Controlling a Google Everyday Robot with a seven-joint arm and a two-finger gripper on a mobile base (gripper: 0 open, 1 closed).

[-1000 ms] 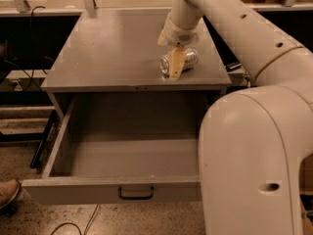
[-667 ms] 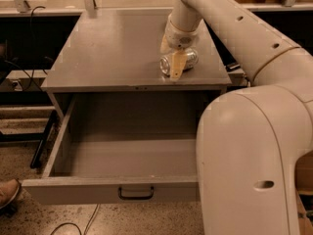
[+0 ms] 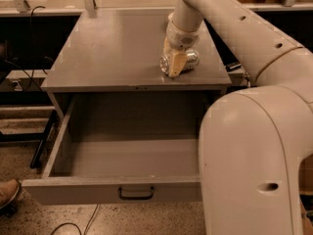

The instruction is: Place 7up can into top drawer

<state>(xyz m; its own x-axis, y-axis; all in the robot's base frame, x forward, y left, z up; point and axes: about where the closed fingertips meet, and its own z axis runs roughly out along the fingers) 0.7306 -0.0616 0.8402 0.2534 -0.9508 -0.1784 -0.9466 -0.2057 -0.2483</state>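
- One gripper is in view, set low over the grey cabinet top, toward 1 o'clock from the middle of the view.
- It pinches the 7up can: a cream finger lies across the near side of the can, and the other finger is hidden behind it.
- The 7up can lies on its side at about 4 o'clock on the cabinet top, close to the front edge. One shiny round end faces 8 o'clock and the body runs off toward 2 o'clock.
- Whether the can rests on the surface or is just clear of it cannot be told.
- The arm runs from the gripper up toward 12 o'clock, then sweeps down toward 4 o'clock to the robot's large cream body, which fills the 4 to 5 o'clock part of the view.
- The top drawer is pulled wide open below the cabinet top, at 7 o'clock in the view. Its right end is hidden by the robot's body.
- A small dark handle sits on the drawer's front panel, at 6 o'clock.
- A brown shoe shows on the speckled floor at 8 o'clock, just beside the drawer's left corner.
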